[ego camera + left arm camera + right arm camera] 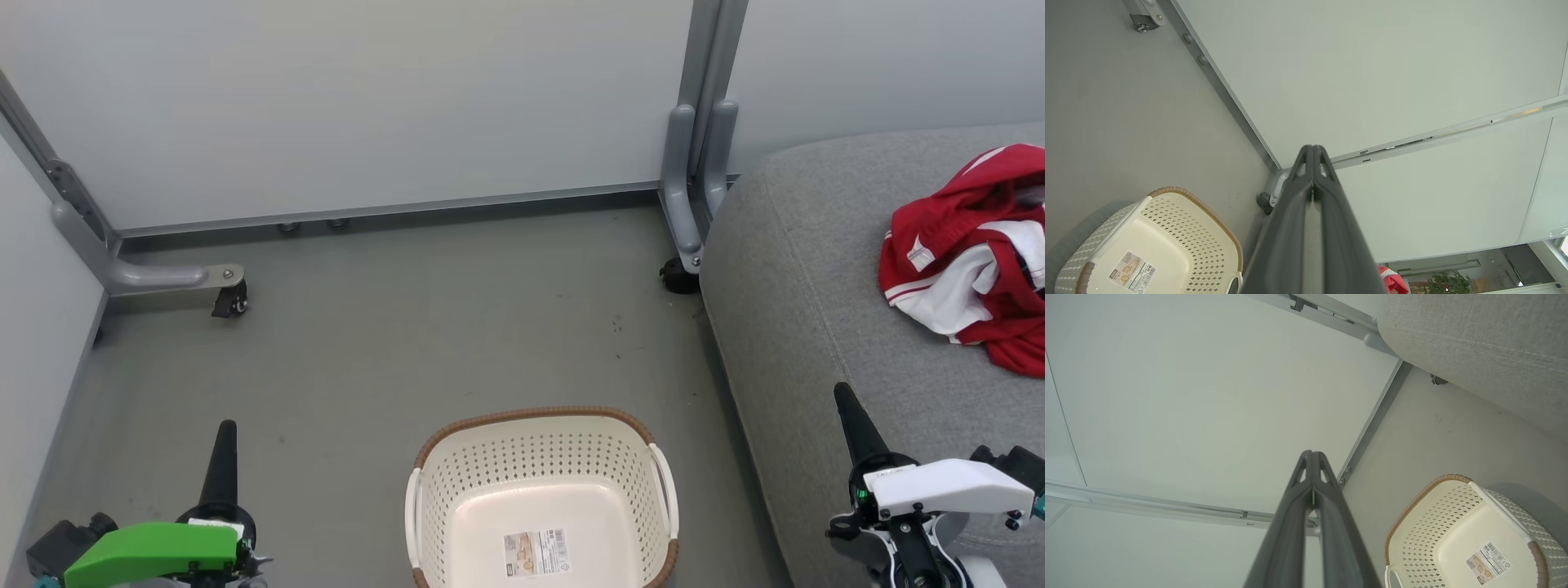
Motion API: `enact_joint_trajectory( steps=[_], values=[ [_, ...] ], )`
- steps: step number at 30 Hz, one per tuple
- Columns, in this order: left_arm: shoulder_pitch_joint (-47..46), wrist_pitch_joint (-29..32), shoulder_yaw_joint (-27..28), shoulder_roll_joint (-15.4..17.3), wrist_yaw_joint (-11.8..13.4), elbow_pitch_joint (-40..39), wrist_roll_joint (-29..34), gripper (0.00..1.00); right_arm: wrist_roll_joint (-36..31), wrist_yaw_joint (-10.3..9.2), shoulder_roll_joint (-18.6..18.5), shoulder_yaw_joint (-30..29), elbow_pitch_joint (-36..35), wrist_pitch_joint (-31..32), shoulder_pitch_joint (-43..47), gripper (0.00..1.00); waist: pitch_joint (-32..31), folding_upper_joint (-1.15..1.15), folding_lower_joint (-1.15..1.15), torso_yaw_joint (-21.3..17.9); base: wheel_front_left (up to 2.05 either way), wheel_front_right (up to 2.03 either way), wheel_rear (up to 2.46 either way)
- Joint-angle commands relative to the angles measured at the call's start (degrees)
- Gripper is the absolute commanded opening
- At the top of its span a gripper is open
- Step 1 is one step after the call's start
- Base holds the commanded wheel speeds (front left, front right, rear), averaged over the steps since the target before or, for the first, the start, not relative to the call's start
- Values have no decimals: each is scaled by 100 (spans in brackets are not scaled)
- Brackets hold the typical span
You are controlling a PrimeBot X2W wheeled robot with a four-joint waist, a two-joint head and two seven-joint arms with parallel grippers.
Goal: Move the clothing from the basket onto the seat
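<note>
Both pressed closed — left gripper [225,433], right gripper [843,398] — clothing [971,253] heaped on seat [800,286], basket [539,453] on floor [367,343].

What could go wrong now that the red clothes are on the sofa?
1. The empty basket stands on the floor close before the robot, between the left gripper and the right gripper; rolling forward might bump it.
2. The right gripper, shut, is by the seat where the clothing lies bunched; a careless swing could snag the cloth and drag it off.
3. The clothing runs past the picture's edge, so how safely it lies cannot be told.
</note>
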Motion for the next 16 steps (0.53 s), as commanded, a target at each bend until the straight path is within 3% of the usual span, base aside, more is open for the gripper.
enact_joint_trajectory(
  steps=[1,16],
  values=[
    [-150,30,33,46,-37,-2,-140,0,155,3,-17,-27,-9,45,-138,0,8,0,0,3,0,0,0],
    [-351,230,105,47,-59,83,-897,0,946,3,-5,-132,42,254,-269,0,92,0,0,27,0,0,0]
  ],
)
